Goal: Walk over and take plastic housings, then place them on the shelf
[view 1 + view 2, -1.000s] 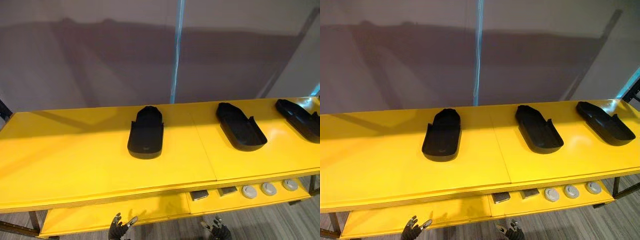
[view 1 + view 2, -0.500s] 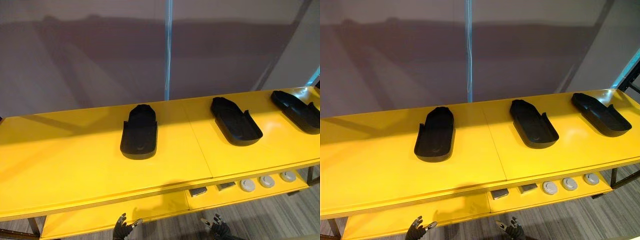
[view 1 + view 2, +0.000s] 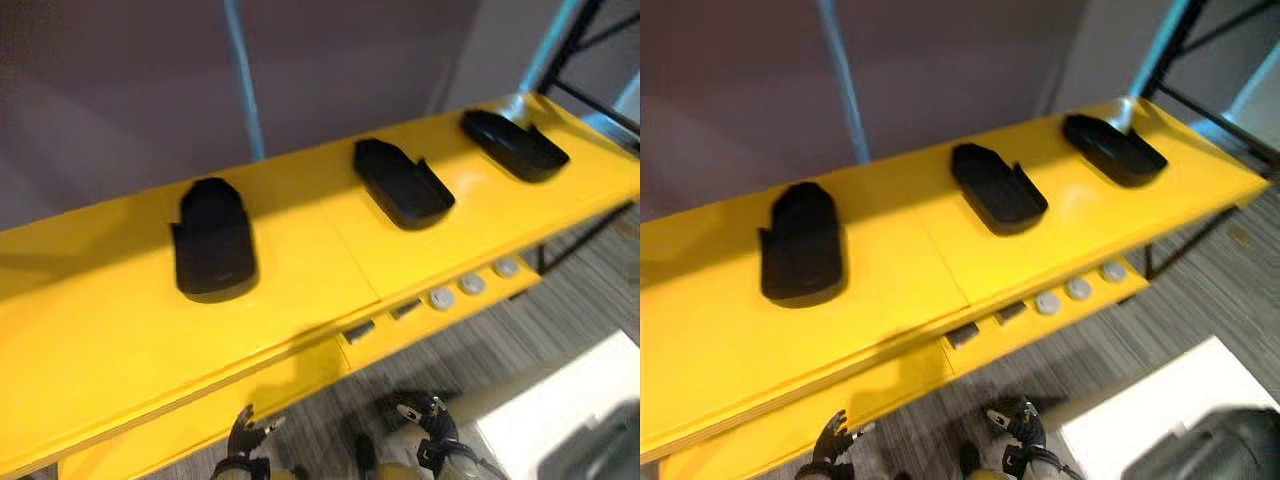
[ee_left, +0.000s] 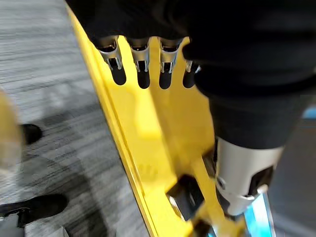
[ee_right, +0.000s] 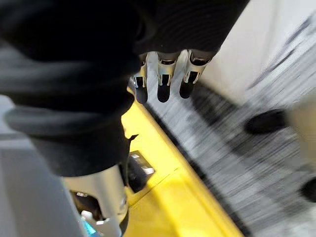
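Observation:
Three black plastic housings lie on the yellow table top: one at the left, one in the middle, one at the far right. Both hands hang low in front of the table, below its edge, holding nothing. My left hand is open with relaxed fingers over the lower yellow shelf. My right hand is open too, its fingers hanging above the grey floor by the shelf edge.
A lower yellow shelf under the table carries two small dark blocks and three grey round discs. A grey wall stands behind the table. A white box stands on the floor at the right. A black frame rises at the far right.
The whole picture has swung: the table now runs diagonally and the floor at the right shows, so the camera has turned. The housings lie as before and both hands still hang empty.

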Available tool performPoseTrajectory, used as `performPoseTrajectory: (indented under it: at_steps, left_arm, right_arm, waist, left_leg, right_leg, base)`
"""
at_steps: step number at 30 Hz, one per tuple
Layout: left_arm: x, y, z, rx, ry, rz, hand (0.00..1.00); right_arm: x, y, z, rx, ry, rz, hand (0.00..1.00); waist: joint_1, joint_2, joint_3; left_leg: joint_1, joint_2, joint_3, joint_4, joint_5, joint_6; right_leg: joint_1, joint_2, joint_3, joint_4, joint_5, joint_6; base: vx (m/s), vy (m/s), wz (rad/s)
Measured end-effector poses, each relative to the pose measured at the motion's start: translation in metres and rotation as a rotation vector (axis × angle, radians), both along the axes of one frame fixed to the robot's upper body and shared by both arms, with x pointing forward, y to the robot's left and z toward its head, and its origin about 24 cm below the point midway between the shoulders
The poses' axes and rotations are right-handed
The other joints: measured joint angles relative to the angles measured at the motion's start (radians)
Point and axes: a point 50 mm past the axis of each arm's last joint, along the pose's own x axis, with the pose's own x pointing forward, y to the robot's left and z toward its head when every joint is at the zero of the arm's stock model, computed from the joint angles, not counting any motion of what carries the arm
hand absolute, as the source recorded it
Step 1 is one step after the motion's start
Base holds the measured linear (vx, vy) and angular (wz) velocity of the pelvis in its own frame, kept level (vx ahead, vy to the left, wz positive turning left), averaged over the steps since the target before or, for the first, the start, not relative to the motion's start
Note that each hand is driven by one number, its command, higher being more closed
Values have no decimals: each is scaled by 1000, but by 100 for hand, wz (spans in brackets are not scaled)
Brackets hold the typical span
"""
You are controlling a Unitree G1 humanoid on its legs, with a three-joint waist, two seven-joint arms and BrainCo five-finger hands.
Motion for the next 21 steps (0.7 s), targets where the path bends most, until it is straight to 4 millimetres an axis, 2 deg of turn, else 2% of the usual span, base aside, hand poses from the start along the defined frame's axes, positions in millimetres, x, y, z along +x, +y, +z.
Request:
performPoseTrajectory:
  at_steps: [1, 2, 3, 4, 5, 6, 7, 8, 9, 11, 14, 18, 21]
  left_arm:
    - [2, -2, 1, 4, -5, -13, 0]
    - [3, -2, 1, 5, -7, -19, 0]
    - [7, -2, 5, 9, -26, -24, 0]
    - [8, 0, 6, 14, -30, -22, 0]
    - [9, 3, 6, 23, -31, -22, 0]
    - [7, 5, 5, 27, -25, -22, 0]
    - [6, 3, 5, 24, -21, -24, 0]
    - [6, 0, 4, 13, -22, -24, 0]
    - [5, 0, 3, 11, -17, -21, 0]
    - [5, 2, 1, 18, -3, -25, 0]
    - [4, 3, -1, 30, 15, -45, 0]
    - [-5, 4, -8, 25, 56, -33, 0]
    - [-9, 1, -12, 15, 80, -32, 0]
  right_arm:
    - [-5, 1, -3, 3, 18, 0, 0]
    - [-7, 1, -4, 3, 25, 2, 0]
    - [-12, 4, -8, 8, 54, 23, 0]
    - [-13, 7, -10, 8, 64, 41, 0]
    - [-9, 12, -11, -2, 71, 91, 0]
    - [-4, 17, -10, -4, 66, 129, 0]
    - [0, 18, -9, -12, 63, 150, 0]
    - [3, 15, -9, -25, 66, 164, 0]
    - [6, 16, -10, -32, 70, 175, 0]
    - [7, 15, -10, -37, 69, 166, 0]
    - [-6, 5, -15, -45, 106, 114, 0]
    - [-10, -15, -15, -101, 122, 102, 0]
    - [-15, -26, -16, -118, 140, 59, 0]
  waist:
    - [-5, -3, -2]
    - [-7, -5, -3]
    - [-14, -20, -11]
    - [-12, -31, -14]
    - [-7, -35, -19]
    - [1, -31, -26]
    - [12, -36, -33]
    - [16, -19, -36]
    - [16, -6, -42]
    - [7, -7, -40]
    - [-13, -4, -29]
    - [-14, 15, -2]
    - [-13, 21, 12]
  left_leg:
    - [8, 1, 16, 6, 0, 0]
    - [10, 1, 19, 10, 0, 0]
    - [8, 0, 36, 32, 1, -1]
    - [4, -3, 45, 49, 1, -2]
    - [-19, 5, 46, 81, 3, -3]
    - [-53, 31, 48, 123, 7, 4]
    - [-76, 27, 35, 110, 3, -6]
    - [-81, 22, 14, 61, 12, -8]
    - [-70, 10, 12, -15, 83, -12]
    - [-64, 20, 26, -30, 104, -24]
    - [-58, 32, 4, 38, 103, -26]
    - [-29, 31, -167, 77, 97, -35]
    - [-14, 28, -284, 82, 81, -60]
  right_leg:
    - [8, -42, -52, 121, -66, 8]
    - [16, -59, -70, 152, -84, 9]
    - [53, -126, -136, 209, -135, 19]
    - [53, -141, -153, 188, -141, 34]
    - [61, -124, -190, 130, -146, 30]
    - [122, -88, -177, -18, -134, 13]
    - [133, -63, -143, -116, -112, -14]
    - [132, -40, -122, -157, -73, -10]
    - [134, -14, -78, -228, -23, -17]
    - [154, 4, -52, -311, 28, -23]
    - [171, 4, -26, -314, 36, -28]
    - [188, 25, 59, -320, 37, -28]
    - [186, 43, 102, -317, 37, -28]
  base:
    - [28, -2, -44]
    - [60, -85, -29]
    - [64, -115, -25]
    - [56, -184, -58]
    - [24, -204, -87]
    - [-11, -219, -113]
    - [-99, -178, -106]
    - [-143, -53, -113]
    - [-128, 5, -98]
    - [-70, 19, -69]
    - [-124, -20, -25]
    - [-127, -34, -65]
    - [-91, 17, -58]
